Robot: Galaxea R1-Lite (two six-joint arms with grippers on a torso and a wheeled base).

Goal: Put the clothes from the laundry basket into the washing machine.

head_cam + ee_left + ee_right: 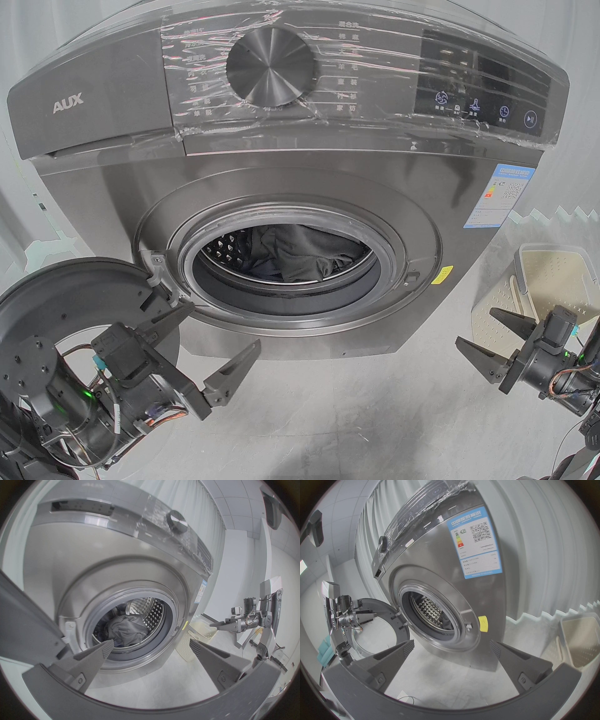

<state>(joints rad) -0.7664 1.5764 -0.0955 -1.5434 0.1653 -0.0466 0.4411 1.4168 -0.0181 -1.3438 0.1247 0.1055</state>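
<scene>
Clothes (294, 253) heaped at front edge of drum (226, 250); no fold trails over the door (69, 300) seal. Left gripper (222, 325) and right gripper (476, 325) both spread, empty.

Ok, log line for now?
washing machine door open | dark clothes in drum | laundry basket looks empty | left gripper open | right gripper open

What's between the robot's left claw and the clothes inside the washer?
Just the open doorway's rubber rim, in the head view. The left gripper hovers outside it, open; the clothes lie inside the drum.
</scene>
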